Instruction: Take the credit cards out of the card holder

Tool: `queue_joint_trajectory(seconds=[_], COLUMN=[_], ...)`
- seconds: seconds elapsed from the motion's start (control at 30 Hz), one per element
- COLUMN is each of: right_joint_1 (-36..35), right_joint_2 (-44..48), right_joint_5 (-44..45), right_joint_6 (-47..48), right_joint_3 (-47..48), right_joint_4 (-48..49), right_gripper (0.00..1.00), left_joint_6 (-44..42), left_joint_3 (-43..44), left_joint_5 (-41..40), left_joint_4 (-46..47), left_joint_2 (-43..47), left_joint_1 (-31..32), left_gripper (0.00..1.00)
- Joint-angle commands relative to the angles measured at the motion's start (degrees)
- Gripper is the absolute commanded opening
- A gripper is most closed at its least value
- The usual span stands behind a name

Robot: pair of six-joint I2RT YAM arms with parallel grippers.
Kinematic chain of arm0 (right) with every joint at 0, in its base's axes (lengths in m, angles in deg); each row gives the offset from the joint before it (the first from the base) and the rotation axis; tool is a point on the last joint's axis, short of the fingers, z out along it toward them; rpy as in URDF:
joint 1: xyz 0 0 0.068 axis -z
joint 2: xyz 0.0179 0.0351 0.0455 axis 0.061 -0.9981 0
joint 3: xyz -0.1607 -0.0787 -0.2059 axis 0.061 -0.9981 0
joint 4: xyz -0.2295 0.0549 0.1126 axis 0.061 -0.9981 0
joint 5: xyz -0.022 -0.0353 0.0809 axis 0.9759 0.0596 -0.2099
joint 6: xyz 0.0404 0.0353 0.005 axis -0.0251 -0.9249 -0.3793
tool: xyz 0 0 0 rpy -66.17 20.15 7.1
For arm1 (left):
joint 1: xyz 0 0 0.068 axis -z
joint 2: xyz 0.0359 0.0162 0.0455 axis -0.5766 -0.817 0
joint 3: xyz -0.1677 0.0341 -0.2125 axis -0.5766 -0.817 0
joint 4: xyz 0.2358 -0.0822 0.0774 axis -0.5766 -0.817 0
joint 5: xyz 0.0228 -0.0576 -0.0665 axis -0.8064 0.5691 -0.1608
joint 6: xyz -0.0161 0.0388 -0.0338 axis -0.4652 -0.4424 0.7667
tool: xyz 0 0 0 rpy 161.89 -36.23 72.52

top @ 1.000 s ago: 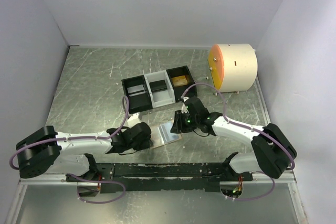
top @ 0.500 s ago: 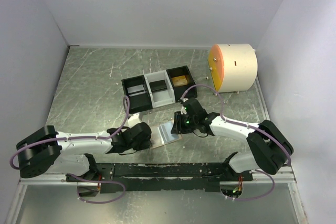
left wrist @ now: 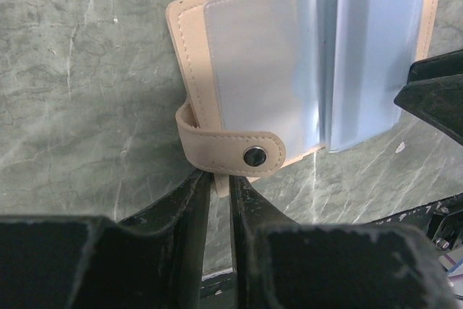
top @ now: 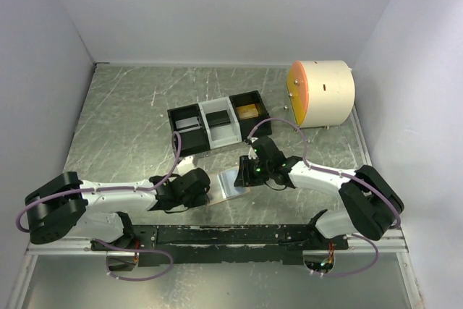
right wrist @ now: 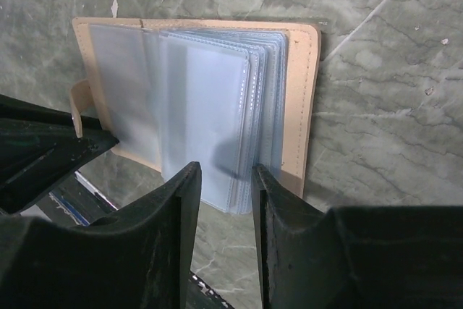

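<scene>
Left wrist alone shows left claw pinching card holder by corner.

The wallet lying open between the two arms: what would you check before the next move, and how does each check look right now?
1. Card holder lies open, sleeves facing up: ok.
2. Left pincer clamps the near corner, pinning the holder: ok.
3. Right pincer open, its tips over the sleeves' edge: ok.
4. A credit card inside the sleeves: cannot tell; the plastic is cloudy.
5. Tray behind the holder, free of both arms: ok.
</scene>
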Motion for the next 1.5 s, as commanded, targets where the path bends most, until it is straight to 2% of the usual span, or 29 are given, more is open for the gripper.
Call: queue_joint_trajectory(seconds=[0.0,0.23,0.47,0.8,1.13,1.47], right_joint_1=[-0.5,-1.3,-1.8,-2.2,-3.8,-5.0], right_joint_2=[-0.5,2.8,1.2,-3.7,-1.7,-2.4], right_joint_5=[0.4,7.6,3.7,5.5,2.3,0.8], right_joint_6=[-0.2,1.4,1.0,0.5,0.0,-0.9], right_joint_3=[1.6,4.5,3.9,3.3,3.6,5.2], right_joint_4=[-0.7,-6.5,-4.3,-3.0,-1.4,-1.0], right_gripper=[0.35,0.36,0.36,0.36,0.3,0.31], left_joint_6=[-0.8,-0.8,-0.9,-1.1,-1.5,-1.8], left_joint_3=[2.1,2.5,2.7,2.9,2.6,3.6], left_joint_5=[0.1,-0.2,-0.2,-0.2,0.2,0.4], left_joint_4=[0.0,-0.5,-0.6,-1.0,0.0,-0.2], left_joint_2=[-0.7,-0.5,-0.5,-0.2,-0.7,-2.2], left_joint_1=[0.5,0.5,0.5,0.8,0.8,0.9], left_gripper=[0.27,0.27,0.27,0.28,0.27,0.26])
